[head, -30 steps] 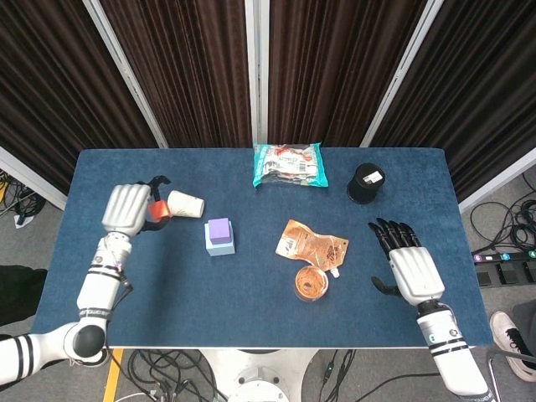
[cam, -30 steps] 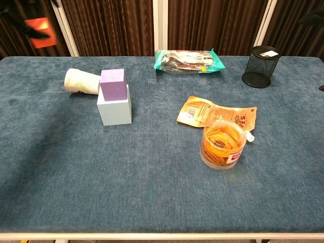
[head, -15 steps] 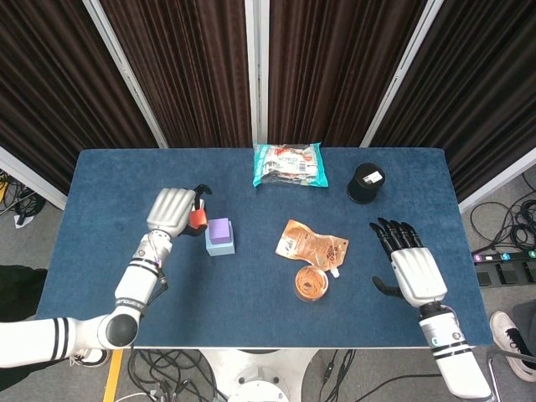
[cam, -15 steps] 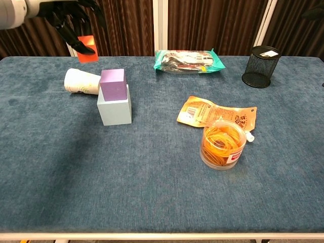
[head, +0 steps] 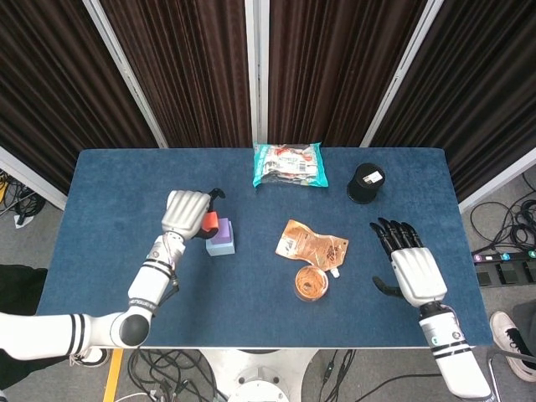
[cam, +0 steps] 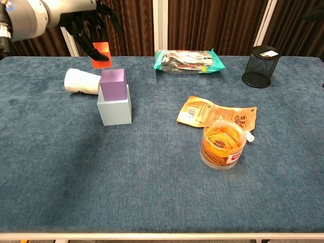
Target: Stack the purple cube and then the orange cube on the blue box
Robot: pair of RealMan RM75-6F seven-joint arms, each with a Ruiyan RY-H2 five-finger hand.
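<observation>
- The left robot hand (cam: 86, 23) pinches the orange cube (cam: 100, 51) in its fingertips, in the air just above and slightly left of the purple cube (cam: 113, 84).
- The purple cube sits on the blue box (cam: 115, 106), offset toward the box's rear left, so half the stack is done.
- The right robot hand (head: 410, 264) hangs over the bench (cam: 152, 192) at the right, fingers spread and holding nothing.
- Risk: the orange cube is not yet centred over the purple one; let go here, it would likely catch an edge and tumble off to the left.
- Risk: the orange cube could knock the purple cube as the hand lowers and push it off the box.
- Risk: the cube looks tilted in the grip, so it may land on a corner and tip.
- A paper cup (cam: 81, 81) lies on its side just left of the box, close to the hand's path.
- Well apart to the right: snack bag (cam: 188, 61), mesh cup (cam: 261, 66), orange pouch (cam: 216, 113) and a tub of rubber bands (cam: 223, 144); none obstructs.
</observation>
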